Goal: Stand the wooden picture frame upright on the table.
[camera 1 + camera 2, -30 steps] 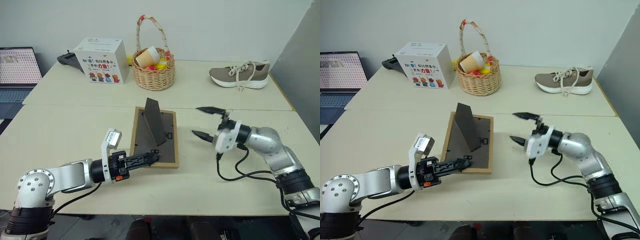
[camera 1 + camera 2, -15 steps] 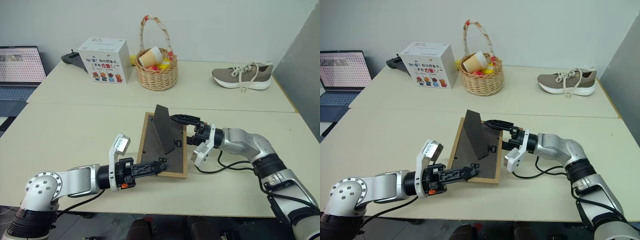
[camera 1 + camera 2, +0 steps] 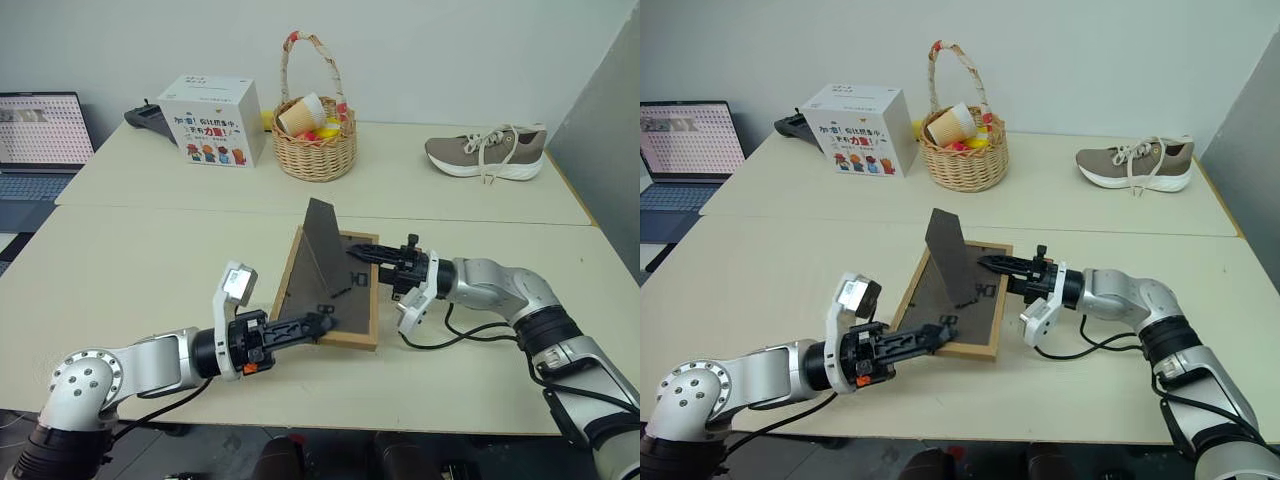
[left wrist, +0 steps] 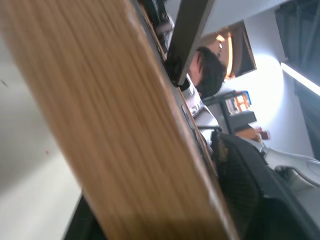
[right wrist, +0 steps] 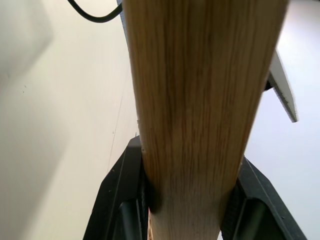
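In the left eye view, the wooden picture frame (image 3: 330, 290) is held dark back up at the centre of the picture above the table (image 3: 140, 270), its stand raised, while the right gripper (image 3: 372, 262) is clamping the frame's right rail and the left gripper (image 3: 318, 324) is reaching its lower left corner; its fingers are parted. In the right wrist view, both black fingers (image 5: 117, 200) are pressing against a light-wood rail filling the centre. In the left wrist view, the wood edge is crossing the picture diagonally.

picture frame (image 3: 331, 288) held above table (image 3: 150, 260), basket (image 3: 315, 148) behind
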